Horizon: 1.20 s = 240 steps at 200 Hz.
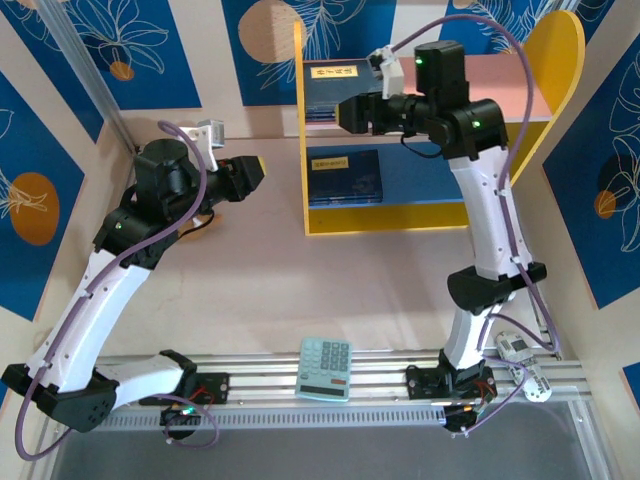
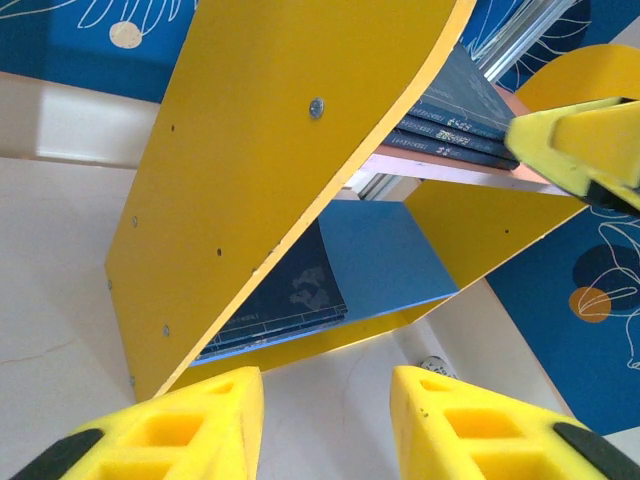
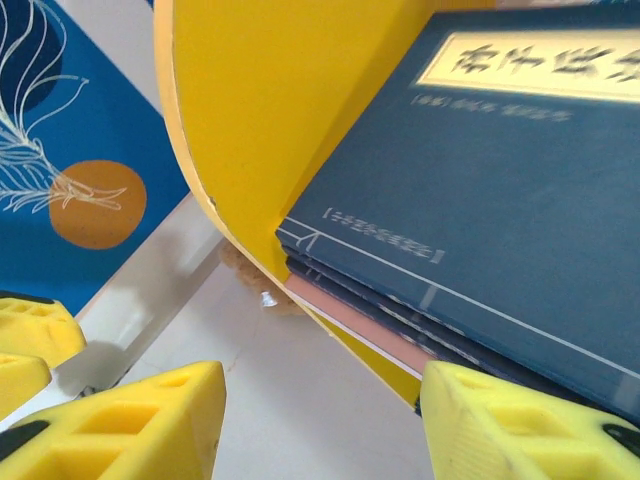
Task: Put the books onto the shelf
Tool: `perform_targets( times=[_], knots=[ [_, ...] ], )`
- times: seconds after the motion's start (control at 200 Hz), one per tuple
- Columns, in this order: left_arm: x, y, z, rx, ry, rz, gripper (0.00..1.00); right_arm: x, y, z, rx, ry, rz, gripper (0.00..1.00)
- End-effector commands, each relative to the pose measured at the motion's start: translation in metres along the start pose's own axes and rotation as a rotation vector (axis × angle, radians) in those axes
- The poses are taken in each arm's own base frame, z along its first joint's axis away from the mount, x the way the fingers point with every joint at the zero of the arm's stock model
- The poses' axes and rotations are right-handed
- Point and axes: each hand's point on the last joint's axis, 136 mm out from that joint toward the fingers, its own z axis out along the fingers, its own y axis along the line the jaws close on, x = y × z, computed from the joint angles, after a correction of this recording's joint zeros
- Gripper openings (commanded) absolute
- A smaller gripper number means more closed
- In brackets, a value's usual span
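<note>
Looking from above, I see the calculator [image 1: 325,368] low in the centre by the rail [image 1: 250,375], and further up, left of centre, my left gripper [image 1: 255,172] hovers over the table [image 1: 250,270] with its yellow fingers [image 2: 190,425] apart and nothing between them. Beyond, in the upper middle, the shelf [image 1: 390,222] carries books [image 1: 343,177] flat on its blue lower board [image 1: 420,185] and a stack [image 1: 330,85] on its pink top board [image 1: 495,82]; my right gripper [image 1: 350,112] sits at that stack's edge, jaws apart, clamping nothing.

Overhead view looks down from the near side; both wrist views face the shelf [image 1: 385,218] closely, sharing its top-tier books [image 3: 480,200].
</note>
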Motion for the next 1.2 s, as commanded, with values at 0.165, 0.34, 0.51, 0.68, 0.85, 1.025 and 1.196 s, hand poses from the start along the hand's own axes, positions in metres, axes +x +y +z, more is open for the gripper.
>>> perform_targets(
  times=[0.165,0.34,0.51,0.68,0.85,1.025,1.196],
  knots=[
    [-0.009,-0.011,-0.011,0.025,-0.037,0.028,0.39,-0.009,-0.033,-0.055,0.136,-0.090,0.052,0.56],
    [-0.009,-0.011,-0.011,0.029,-0.035,0.024,0.39,-0.012,-0.060,-0.061,0.172,-0.086,0.079,0.57],
    [-0.009,-0.011,-0.013,0.026,-0.040,0.027,0.39,-0.012,-0.071,-0.054,0.173,-0.072,0.087,0.57],
    [-0.008,-0.010,-0.014,0.021,-0.037,0.029,0.39,-0.011,-0.079,-0.048,0.182,-0.062,0.097,0.57],
    [-0.009,-0.009,-0.015,0.019,-0.041,0.030,0.39,-0.009,-0.082,-0.044,0.181,-0.051,0.103,0.57],
    [-0.009,-0.009,-0.015,0.018,-0.041,0.031,0.39,-0.009,-0.081,-0.042,0.172,-0.047,0.104,0.57],
    [-0.008,-0.009,-0.015,0.018,-0.038,0.030,0.39,-0.008,-0.079,-0.039,0.149,-0.040,0.107,0.57]
  ],
)
